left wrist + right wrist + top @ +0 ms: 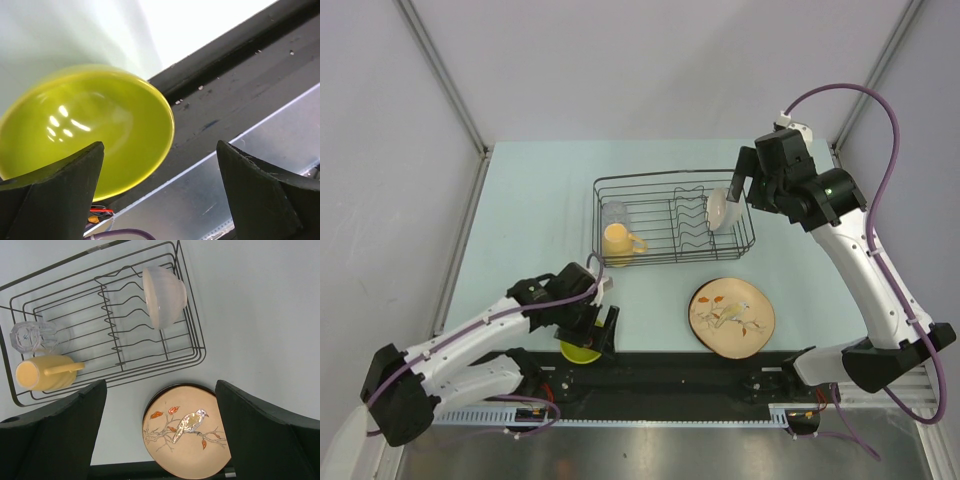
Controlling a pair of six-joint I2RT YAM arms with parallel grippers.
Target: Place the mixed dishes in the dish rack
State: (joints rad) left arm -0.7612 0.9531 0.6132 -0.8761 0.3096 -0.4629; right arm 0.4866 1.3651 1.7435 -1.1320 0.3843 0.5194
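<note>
The dish rack [675, 220] stands toward the table's far edge. Two dishes are left to load. The bird-patterned plate [732, 317] lies by the near edge. The lime-green bowl [85, 130] sits at that edge beneath the left gripper [160, 145], whose jaws are spread and hold nothing. Already racked are the white bowl [164, 295], yellow mug [42, 372] and clear glass [32, 336]. The right gripper [160, 382] hovers open above.

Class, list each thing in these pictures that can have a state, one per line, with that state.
dish rack: partly loaded
small white bowl: in rack, on edge
clear glass: in rack
yellow mug: in rack
bird plate: flat on table, outside rack
lime-green bowl: on table, outside rack
left fingers: open, over lime-green bowl
right fingers: open, empty
</note>
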